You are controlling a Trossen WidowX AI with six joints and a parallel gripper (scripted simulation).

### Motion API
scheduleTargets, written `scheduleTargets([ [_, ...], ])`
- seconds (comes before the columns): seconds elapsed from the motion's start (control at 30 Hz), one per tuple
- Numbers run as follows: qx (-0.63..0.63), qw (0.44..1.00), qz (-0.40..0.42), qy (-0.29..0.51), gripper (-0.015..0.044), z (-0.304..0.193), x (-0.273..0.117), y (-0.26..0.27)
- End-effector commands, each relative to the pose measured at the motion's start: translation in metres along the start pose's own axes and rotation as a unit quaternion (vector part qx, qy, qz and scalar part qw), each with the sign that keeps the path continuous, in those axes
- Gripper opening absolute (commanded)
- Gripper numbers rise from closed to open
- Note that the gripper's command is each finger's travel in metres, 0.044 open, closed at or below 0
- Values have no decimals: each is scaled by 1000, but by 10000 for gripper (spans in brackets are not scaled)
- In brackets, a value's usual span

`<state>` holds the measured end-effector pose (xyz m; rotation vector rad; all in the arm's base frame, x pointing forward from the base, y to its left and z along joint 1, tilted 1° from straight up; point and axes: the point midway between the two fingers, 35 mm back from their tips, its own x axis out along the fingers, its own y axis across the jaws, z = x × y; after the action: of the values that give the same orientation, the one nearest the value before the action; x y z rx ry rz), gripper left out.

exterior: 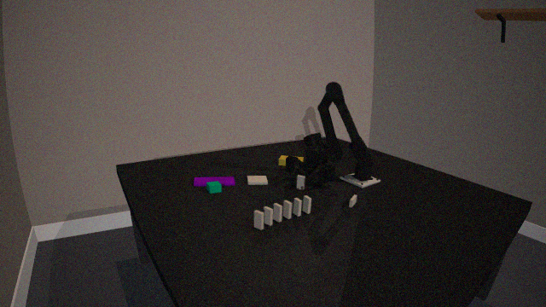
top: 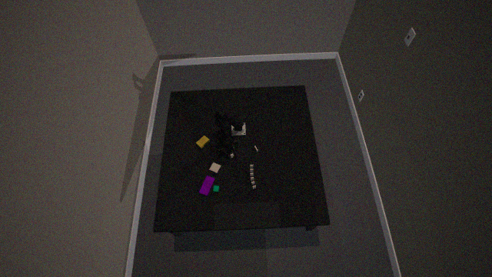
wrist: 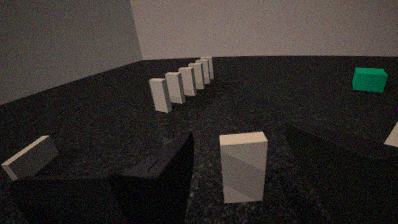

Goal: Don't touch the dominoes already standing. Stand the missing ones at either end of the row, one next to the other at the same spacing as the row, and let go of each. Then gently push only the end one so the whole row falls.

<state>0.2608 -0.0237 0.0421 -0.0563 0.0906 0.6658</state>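
Several pale dominoes stand upright in a spaced row [top: 251, 174] [exterior: 277, 212] [wrist: 187, 81]. One loose domino [top: 231, 155] [exterior: 300, 182] [wrist: 243, 170] is upright, apparently on the table, away from the row on the robot's side. My gripper [wrist: 238, 133] is open around it, with a dark gap on each side of the domino in the wrist view. Another loose domino [top: 256, 148] [exterior: 353, 200] [wrist: 31, 156] lies on its long narrow side, between the row's near end and the robot base. The dark fingers are hard to make out in the top and exterior views.
A cream block [top: 215, 168] [exterior: 257, 180], a purple block [top: 207, 185] [exterior: 214, 182] and a green block [top: 216, 188] [exterior: 213, 187] [wrist: 369, 80] lie to one side of the row. A yellow block [top: 202, 141] [exterior: 282, 160] is behind the gripper in the exterior view.
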Motion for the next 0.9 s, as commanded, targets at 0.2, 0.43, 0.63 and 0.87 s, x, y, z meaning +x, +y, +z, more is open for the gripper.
scheduleTargets([
  [0.2,3,1000,-3,2,440,0,0,0],
  [0.43,0,1000,-1,0,440,32,-2,-4],
  [0.63,2,1000,-2,3,440,50,-3,-4],
  [0.87,81,985,-47,148,440,36,42,-54],
])
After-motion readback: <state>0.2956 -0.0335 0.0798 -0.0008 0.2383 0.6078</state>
